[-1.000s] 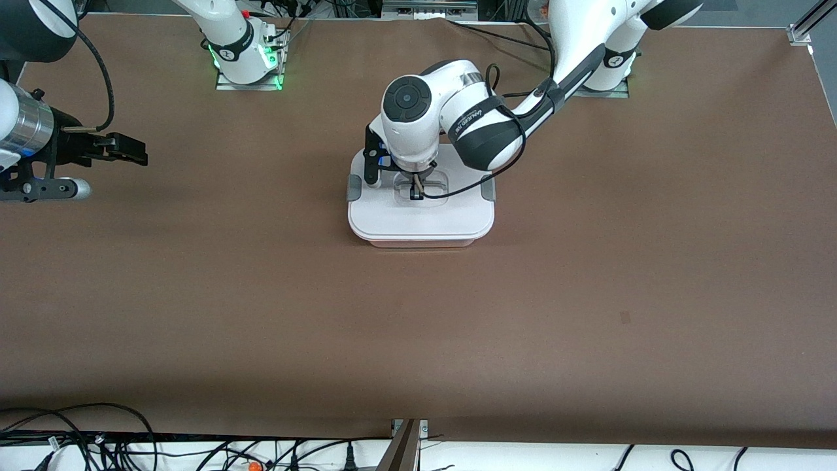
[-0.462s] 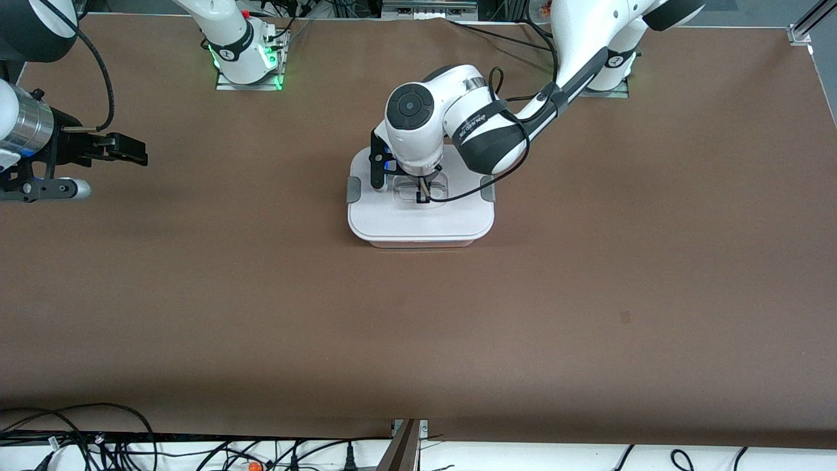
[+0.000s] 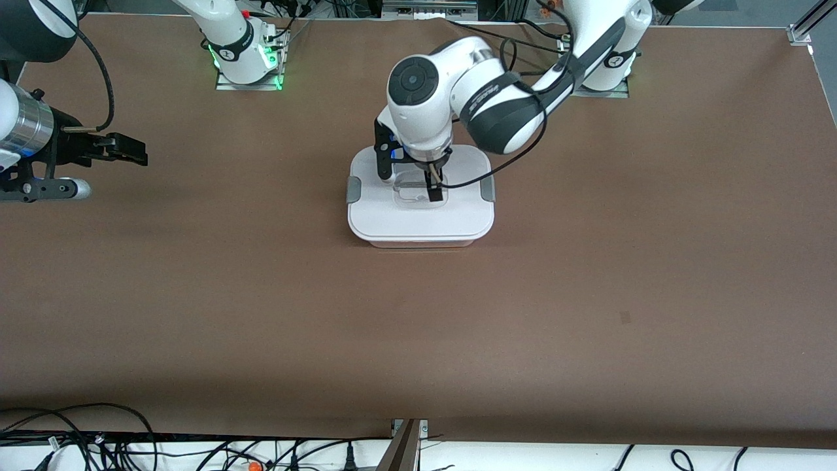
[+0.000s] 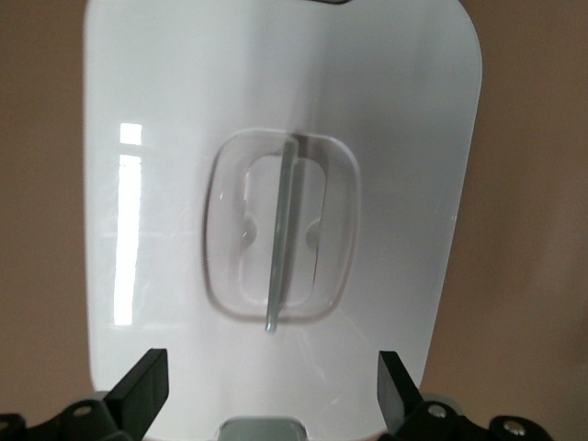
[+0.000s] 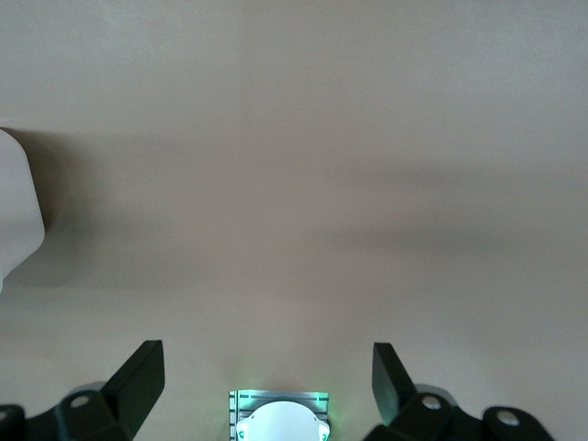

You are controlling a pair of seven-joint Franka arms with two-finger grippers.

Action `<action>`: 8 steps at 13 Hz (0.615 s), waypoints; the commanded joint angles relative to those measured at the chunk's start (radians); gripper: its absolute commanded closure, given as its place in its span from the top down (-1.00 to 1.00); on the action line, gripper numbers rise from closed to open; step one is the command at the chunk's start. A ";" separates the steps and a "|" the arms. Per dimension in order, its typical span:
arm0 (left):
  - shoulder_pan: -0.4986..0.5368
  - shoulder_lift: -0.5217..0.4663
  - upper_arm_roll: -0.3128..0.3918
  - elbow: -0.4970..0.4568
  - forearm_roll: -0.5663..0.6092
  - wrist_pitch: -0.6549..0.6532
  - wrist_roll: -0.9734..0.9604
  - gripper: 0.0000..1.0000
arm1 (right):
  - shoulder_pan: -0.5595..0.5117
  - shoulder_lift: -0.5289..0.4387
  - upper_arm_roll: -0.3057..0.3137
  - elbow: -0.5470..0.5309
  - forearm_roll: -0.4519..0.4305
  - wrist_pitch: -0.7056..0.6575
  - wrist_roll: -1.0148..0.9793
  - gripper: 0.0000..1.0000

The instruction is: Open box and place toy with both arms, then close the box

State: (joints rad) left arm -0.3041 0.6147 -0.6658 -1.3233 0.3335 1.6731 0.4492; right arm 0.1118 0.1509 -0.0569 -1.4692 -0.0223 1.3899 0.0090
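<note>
Front view: you see the box (image 3: pixel 420 216) in the middle of the table (image 3: pixel 588 294), lid (image 4: pixel 276 92) on. The left gripper (image 3: pixel 418 180) hangs over the lid's handle (image 4: pixel 282 234), at 12 o'clock from the box centre, fingers (image 4: pixel 138 390) released, holding nothing. The right gripper (image 3: pixel 121 149) waits at the right arm's end, fingers (image 5: pixel 138 377) spread, empty.
</note>
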 commanded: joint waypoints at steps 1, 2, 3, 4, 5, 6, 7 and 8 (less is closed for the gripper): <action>0.084 -0.100 -0.002 -0.008 -0.050 -0.073 -0.041 1.00 | 0.002 -0.007 -0.006 -0.008 0.018 0.008 -0.006 1.00; 0.114 -0.133 -0.002 -0.010 -0.050 -0.102 -0.106 1.00 | 0.002 -0.007 -0.006 -0.008 0.016 0.008 -0.006 1.00; 0.143 -0.163 -0.003 -0.010 -0.050 -0.145 -0.175 1.00 | 0.000 -0.007 -0.006 -0.008 0.018 0.008 -0.006 1.00; 0.161 -0.194 -0.002 -0.010 -0.050 -0.177 -0.247 1.00 | 0.000 -0.007 -0.006 -0.008 0.019 0.008 -0.006 1.00; 0.192 -0.223 0.000 -0.010 -0.050 -0.208 -0.327 1.00 | 0.002 -0.005 -0.006 -0.008 0.018 0.008 -0.006 1.00; 0.213 -0.249 0.000 -0.011 -0.050 -0.240 -0.407 1.00 | 0.000 -0.007 -0.007 -0.008 0.016 0.008 -0.006 1.00; 0.241 -0.272 0.000 -0.017 -0.048 -0.260 -0.468 1.00 | 0.000 -0.005 -0.008 -0.008 0.016 0.008 -0.006 1.00; 0.278 -0.298 0.000 -0.025 -0.048 -0.271 -0.486 1.00 | 0.000 -0.004 -0.008 -0.008 0.016 0.008 -0.006 1.00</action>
State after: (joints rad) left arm -0.0818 0.3810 -0.6653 -1.3141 0.3021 1.4260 0.0388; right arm 0.1116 0.1515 -0.0577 -1.4693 -0.0222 1.3905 0.0090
